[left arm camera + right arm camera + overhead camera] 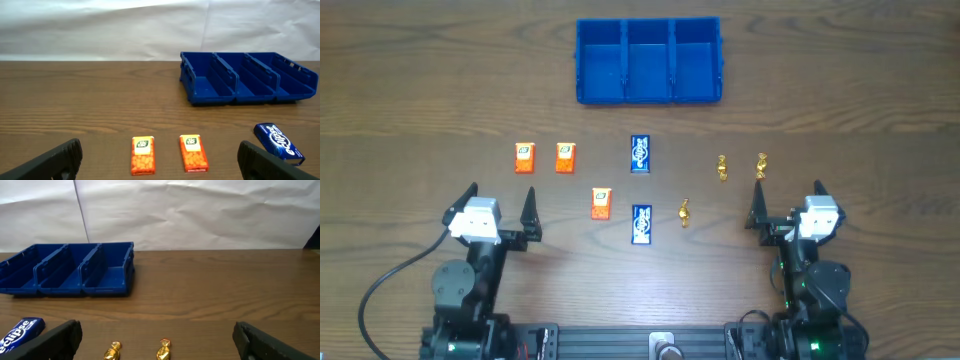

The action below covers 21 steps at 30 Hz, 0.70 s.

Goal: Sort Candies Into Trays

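Left gripper [160,150]: fingers are held wide apart, nothing gripped; two orange candy boxes [142,155] are seen just ahead, between them. Right gripper [157,329]: likewise spread, empty; gold candies [163,350] just ahead. Blue tray [582,60] is set well beyond.

Colour and pattern identification

The three-compartment tray [648,96] is blue; mint boxes [525,158] are orange with white-green labels; gum packs [640,154] are dark blue with white lettering; wrapped candies [722,167] are gold; the table [420,100] shows brown wood grain.
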### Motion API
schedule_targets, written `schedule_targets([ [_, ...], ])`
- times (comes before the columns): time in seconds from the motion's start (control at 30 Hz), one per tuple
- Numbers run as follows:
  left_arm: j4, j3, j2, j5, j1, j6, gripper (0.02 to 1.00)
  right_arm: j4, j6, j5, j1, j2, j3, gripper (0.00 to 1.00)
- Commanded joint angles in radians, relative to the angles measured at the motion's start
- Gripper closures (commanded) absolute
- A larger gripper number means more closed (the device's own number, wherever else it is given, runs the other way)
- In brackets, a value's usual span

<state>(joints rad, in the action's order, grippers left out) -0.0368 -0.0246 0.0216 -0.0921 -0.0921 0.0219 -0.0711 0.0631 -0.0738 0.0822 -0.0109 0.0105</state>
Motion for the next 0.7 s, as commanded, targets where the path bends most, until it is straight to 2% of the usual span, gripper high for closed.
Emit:
schedule_targets([
  [0.03,-0.034,0.019,-0.007,-0.021,0.005,-0.010,0.020,-0.005,-0.012,0.009,-0.004,0.008,-0.003,0.003],
  [0.1,-0.033,0.019,-0.007,-0.010,0.005,0.006,0.023,-0.005,-0.012,0.009,-0.004,0.008,-0.003,0.003],
  [0.2,-0.041,0.019,-0.007,0.069,0.007,0.053,0.020,-0.005,-0.012,0.009,-0.004,0.008,-0.003,0.003],
  [0.37,-0.042,0.019,-0.007,0.074,0.008,0.050,0.020,-0.005,-0.012,0.009,-0.004,0.008,-0.003,0.003],
  [0.5,-0.045,-0.002,0.004,0.069,0.010,-0.058,0.020,-0.005,-0.012,0.009,-0.004,0.008,-0.003,0.003],
  [0.7,-0.224,-0.391,0.369,0.098,0.022,-0.090,0.020,-0.005,-0.012,0.009,-0.004,0.008,-0.003,0.003],
])
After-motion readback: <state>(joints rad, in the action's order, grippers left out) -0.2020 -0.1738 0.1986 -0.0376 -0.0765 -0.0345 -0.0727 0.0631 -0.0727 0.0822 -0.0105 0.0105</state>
